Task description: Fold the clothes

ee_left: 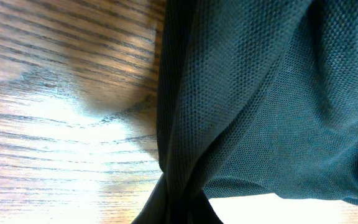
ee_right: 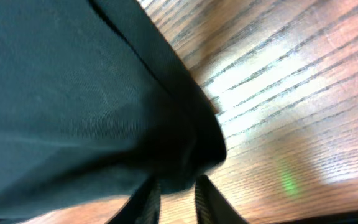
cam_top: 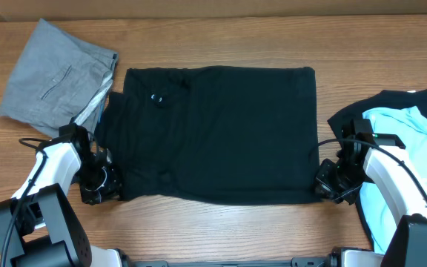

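Note:
The clothes' black shirt (cam_top: 221,133) lies flat as a wide rectangle in the middle of the table. My left gripper (cam_top: 98,182) sits at its near left corner, shut on the fabric. In the left wrist view the black shirt (ee_left: 253,93) gathers to a pinched bunch at the bottom edge with the fingertips showing on either side. My right gripper (cam_top: 328,182) is at the near right corner. In the right wrist view its two fingers (ee_right: 149,199) stand a little apart, wood showing between them. The shirt's folded corner (ee_right: 191,149) lies at their tips.
Folded grey trousers (cam_top: 54,78) lie at the far left, touching the shirt's left edge. A light blue tee (cam_top: 414,156) lies at the right, partly under my right arm. Bare wooden table (cam_top: 221,230) runs along the front.

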`<state>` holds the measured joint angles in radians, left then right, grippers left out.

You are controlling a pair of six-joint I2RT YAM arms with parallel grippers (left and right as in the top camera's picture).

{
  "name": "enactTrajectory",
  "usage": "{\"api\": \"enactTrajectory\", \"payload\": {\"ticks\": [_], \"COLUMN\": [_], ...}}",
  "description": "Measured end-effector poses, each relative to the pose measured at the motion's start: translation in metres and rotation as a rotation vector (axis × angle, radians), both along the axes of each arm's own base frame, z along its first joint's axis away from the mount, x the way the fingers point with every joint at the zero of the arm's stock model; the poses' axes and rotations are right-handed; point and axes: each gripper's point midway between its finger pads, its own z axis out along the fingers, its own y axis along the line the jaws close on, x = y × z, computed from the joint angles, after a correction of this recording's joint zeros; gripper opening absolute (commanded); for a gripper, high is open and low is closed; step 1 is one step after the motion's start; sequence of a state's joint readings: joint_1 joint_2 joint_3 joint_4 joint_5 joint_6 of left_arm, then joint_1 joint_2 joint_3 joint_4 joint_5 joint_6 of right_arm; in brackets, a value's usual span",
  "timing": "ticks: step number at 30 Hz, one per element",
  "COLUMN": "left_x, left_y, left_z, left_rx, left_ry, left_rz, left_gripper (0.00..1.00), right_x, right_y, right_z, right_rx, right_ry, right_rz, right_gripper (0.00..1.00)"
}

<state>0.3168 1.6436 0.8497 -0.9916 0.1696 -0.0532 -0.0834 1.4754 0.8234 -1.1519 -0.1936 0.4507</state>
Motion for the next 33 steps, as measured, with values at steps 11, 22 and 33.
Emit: {"api": "enactTrajectory", "payload": {"ticks": [11,22,33], "left_x": [0.000,0.001,0.000], "left_y": [0.000,0.001,0.000], "left_z": [0.000,0.000,0.000], "left_rx": [0.002,0.003,0.002], "left_ry": [0.000,-0.002,0.002], "left_rz": [0.000,-0.001,-0.001], "left_gripper": [0.04,0.04,0.04], "right_x": [0.008,0.016,-0.001], "right_y": [0.002,0.010,0.011], "right_z": [-0.014,-0.019,-0.004], "right_rx": [0.005,0.051,0.056], "right_ry": [-0.048,-0.096,-0.023], "right_rz": [-0.040,-0.052,-0.045], "right_gripper": [0.41,0.04,0.04]}}
